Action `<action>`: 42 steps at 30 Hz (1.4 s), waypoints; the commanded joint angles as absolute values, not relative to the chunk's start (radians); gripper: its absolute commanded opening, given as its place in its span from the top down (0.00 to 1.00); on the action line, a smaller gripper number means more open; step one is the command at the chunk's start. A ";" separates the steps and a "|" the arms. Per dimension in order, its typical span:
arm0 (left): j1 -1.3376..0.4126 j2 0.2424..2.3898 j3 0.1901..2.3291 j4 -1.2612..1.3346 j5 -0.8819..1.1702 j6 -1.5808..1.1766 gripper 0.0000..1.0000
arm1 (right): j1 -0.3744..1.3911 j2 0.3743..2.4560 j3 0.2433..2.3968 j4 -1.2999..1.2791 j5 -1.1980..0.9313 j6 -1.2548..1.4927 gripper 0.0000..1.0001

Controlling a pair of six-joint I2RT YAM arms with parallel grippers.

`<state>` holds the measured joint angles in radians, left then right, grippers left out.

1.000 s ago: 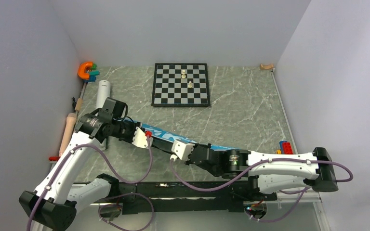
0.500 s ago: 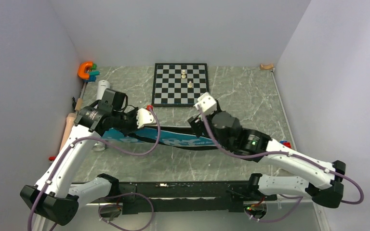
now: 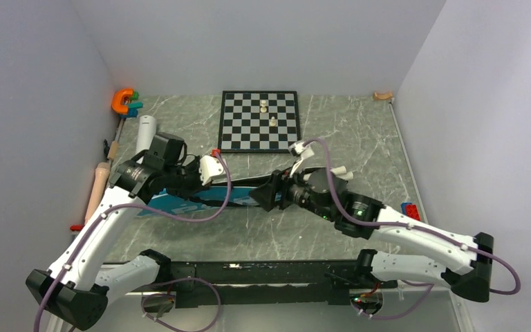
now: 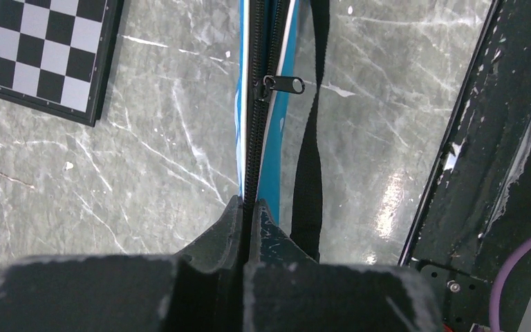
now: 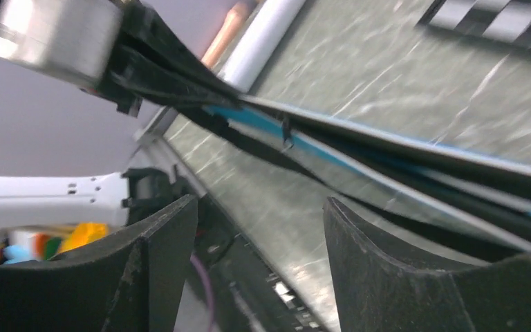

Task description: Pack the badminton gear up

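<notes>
Right gripper [image 5: 259,203] swung back toward bag [image 4: 274,173], wide open, empty. Left gripper [image 4: 249,207] clamped tight on its edge. Risk: I snag strap [image 4: 309,159], missing zipper pull [image 4: 283,84].

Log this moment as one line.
left gripper: shut on bag at zipper seam | right gripper: open, empty, facing bag | zipper pull: untouched

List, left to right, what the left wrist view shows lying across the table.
chessboard → blue bag, zip facing up → black strap → black rail at the table edge
</notes>
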<state>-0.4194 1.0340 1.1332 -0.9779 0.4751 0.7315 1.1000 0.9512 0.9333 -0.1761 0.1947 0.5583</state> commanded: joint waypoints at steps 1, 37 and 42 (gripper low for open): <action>-0.444 0.981 1.154 -0.855 0.519 0.679 1.00 | 1.098 1.012 0.787 0.126 -0.008 0.882 0.31; -0.510 0.923 1.108 -0.934 0.577 0.726 1.00 | 0.998 1.441 0.602 0.971 -0.079 1.160 0.42; -0.514 0.915 1.108 -0.952 0.580 0.747 1.00 | 0.999 1.448 0.592 0.979 -0.083 1.175 0.52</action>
